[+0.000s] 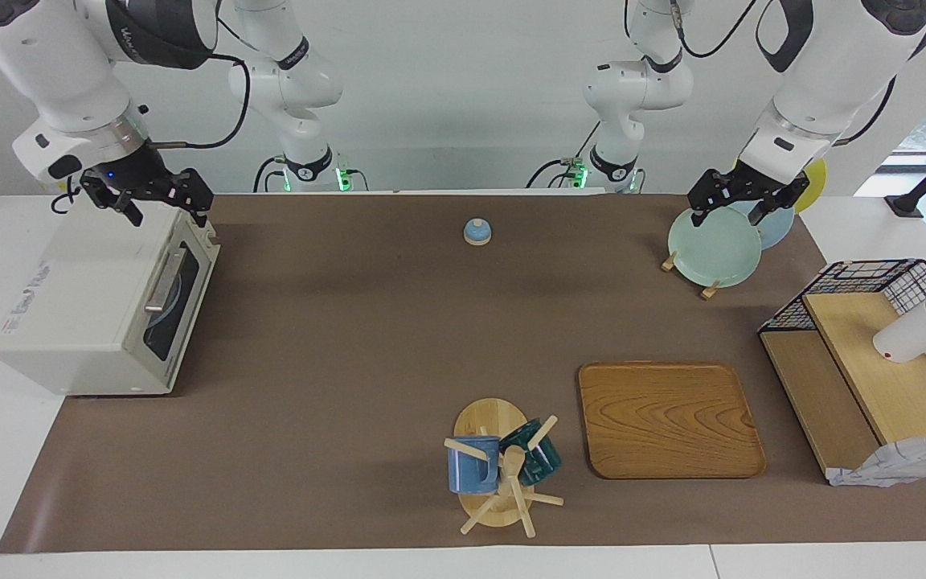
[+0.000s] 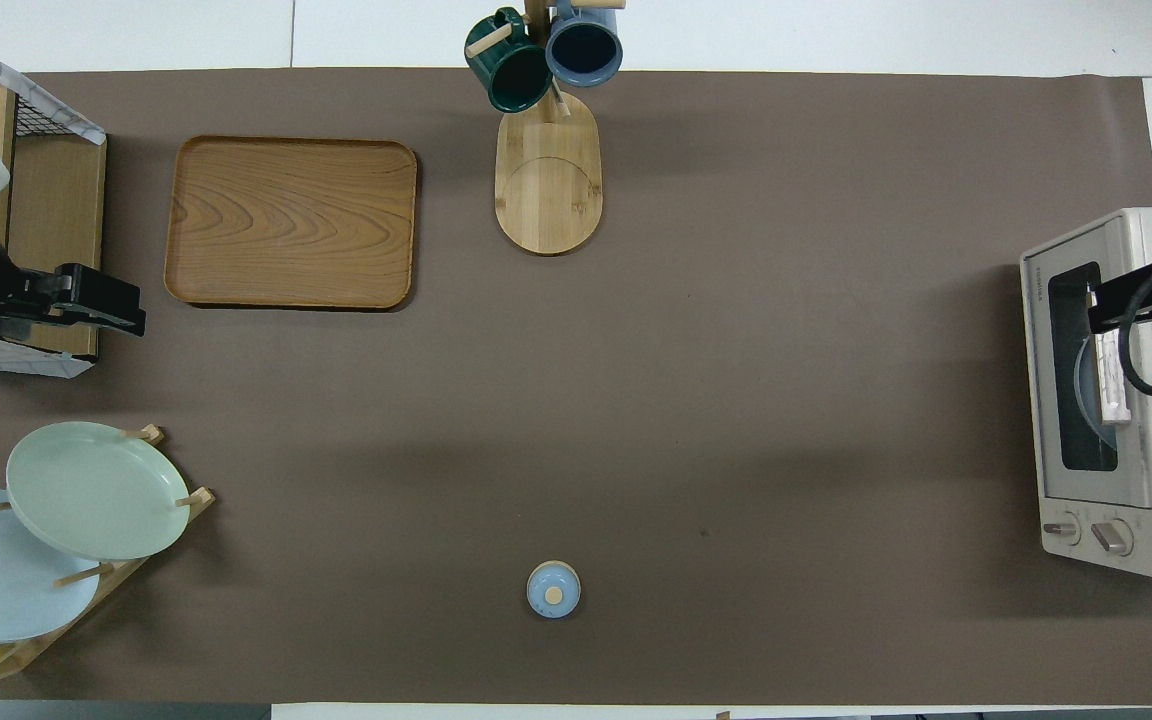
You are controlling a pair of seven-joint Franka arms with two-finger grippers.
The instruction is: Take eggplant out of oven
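Facing view, left edge of frame: oven point(image 1: 85, 314) shut, handle point(image 1: 164, 281) across its dark glass door, eggplant not visible through it, only a pale bluish curve inside. Right gripper point(image 1: 159, 203) hanging over the oven's upper corner at upper left, fingers apart, holding nothing; left gripper point(image 1: 740, 203) at upper right over the green plate point(image 1: 712, 248) on its rack, fingers spread, also empty. Elsewhere: small blue lid point(image 1: 477, 232) at upper centre, wooden tray point(image 1: 669, 419) lower right of centre, mug tree point(image 1: 503, 466) at bottom centre, wire basket point(image 1: 873, 277) at right edge.
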